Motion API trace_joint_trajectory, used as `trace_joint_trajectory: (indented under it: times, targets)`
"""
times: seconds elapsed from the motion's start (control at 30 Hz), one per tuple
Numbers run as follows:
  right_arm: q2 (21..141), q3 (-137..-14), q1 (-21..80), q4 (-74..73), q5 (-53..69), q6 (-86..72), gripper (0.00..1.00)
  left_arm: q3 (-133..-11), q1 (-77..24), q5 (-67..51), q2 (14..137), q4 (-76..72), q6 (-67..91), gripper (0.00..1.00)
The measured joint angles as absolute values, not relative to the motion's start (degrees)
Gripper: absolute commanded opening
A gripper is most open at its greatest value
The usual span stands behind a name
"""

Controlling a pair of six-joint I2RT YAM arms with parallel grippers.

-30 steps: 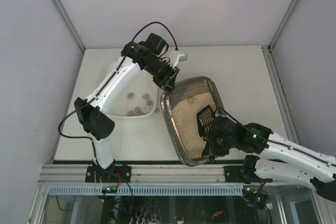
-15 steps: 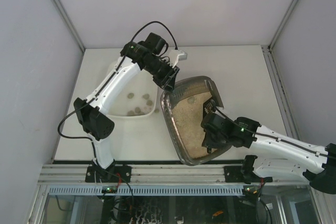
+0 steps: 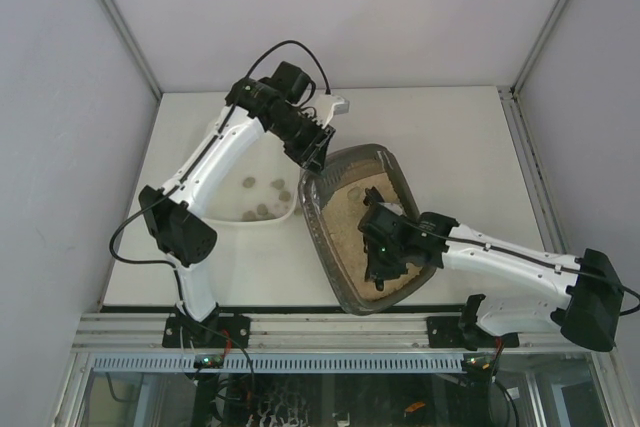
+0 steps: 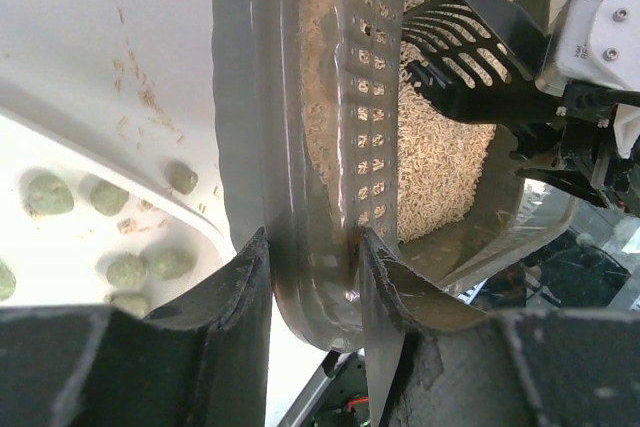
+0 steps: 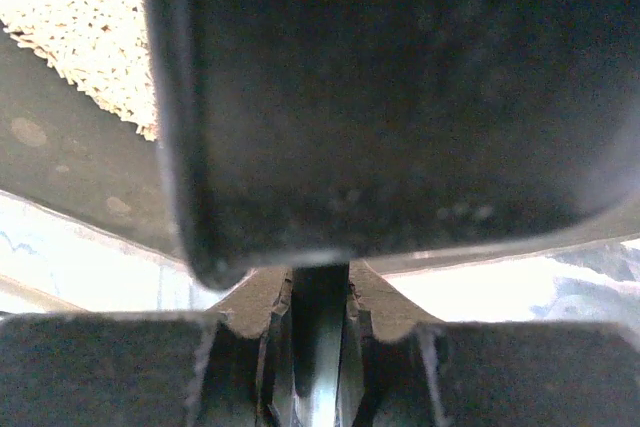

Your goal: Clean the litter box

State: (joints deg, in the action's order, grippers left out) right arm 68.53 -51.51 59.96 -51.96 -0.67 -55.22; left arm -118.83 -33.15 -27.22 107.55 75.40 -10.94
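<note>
The dark brown-grey litter box point(image 3: 318, 237) holds beige litter and lies tilted, its far left corner raised. My left gripper point(image 3: 312, 154) is shut on that corner's rim; in the left wrist view the rim point(image 4: 315, 247) sits pinched between both fingers. My right gripper point(image 3: 385, 247) is inside the box, over the litter, and is shut on the handle of the black slotted scoop point(image 4: 465, 42). In the right wrist view the scoop's dark back point(image 5: 380, 97) fills most of the frame, with litter point(image 5: 80, 27) at the upper left.
A white tray point(image 3: 222, 132) with several grey-green clumps point(image 3: 262, 210) lies left of the litter box, touching or nearly touching it. It also shows in the left wrist view point(image 4: 70, 117). The litter box's near end reaches the table's front edge.
My right arm has swung left and further into the litter box with the scoop, now over its middle. My left gripper has shifted slightly left with the rim.
</note>
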Motion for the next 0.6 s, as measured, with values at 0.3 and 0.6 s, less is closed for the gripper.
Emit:
trace_joint_trajectory:
  times: [0.3, 0.6]
  targets:
    - [64.8, -51.5, 60.7, -53.8, 8.6, -53.7, 0.00, -118.8, -32.6, -27.2, 107.5, 76.3, -11.6, 0.00]
    - [51.3, -51.4, 58.4, -61.9, 13.9, -54.2, 0.00, -118.8, -34.1, -29.3, 107.1, 74.6, -11.7, 0.00]
